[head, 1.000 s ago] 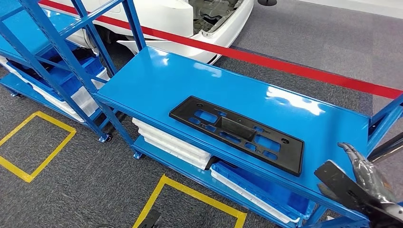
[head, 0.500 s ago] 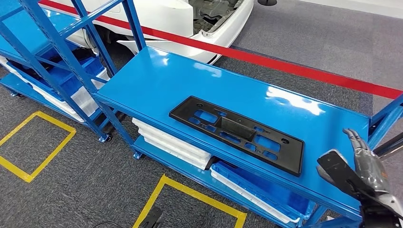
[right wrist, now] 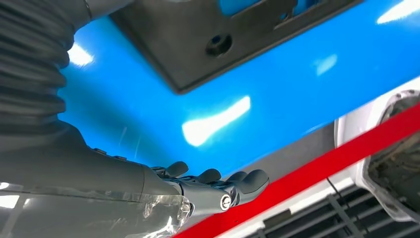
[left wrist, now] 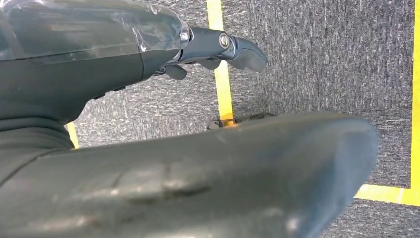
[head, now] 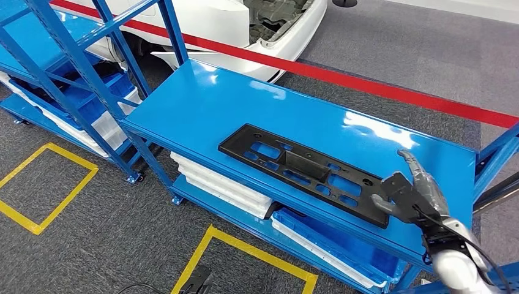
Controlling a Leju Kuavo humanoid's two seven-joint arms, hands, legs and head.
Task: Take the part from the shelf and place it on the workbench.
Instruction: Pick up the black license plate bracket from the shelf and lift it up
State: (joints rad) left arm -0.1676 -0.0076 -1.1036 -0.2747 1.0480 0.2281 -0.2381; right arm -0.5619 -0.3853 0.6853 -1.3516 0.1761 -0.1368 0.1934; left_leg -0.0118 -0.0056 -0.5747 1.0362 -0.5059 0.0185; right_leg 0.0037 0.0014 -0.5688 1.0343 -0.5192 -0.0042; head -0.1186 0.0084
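Right hand (head: 409, 195) (fingers apart) beside part (head: 304, 171)

We see a grey carpeted floor (head: 92, 245) marked with yellow tape outlines (head: 46, 190). A blue metal shelving frame (head: 67, 55) stands at the left, its lower levels holding blue and white trays (head: 220, 184). Behind the furniture we note a red stripe (head: 367, 86) crossing the floor and a white car body (head: 232, 24); overhead light glares off the glossy blue surfaces.
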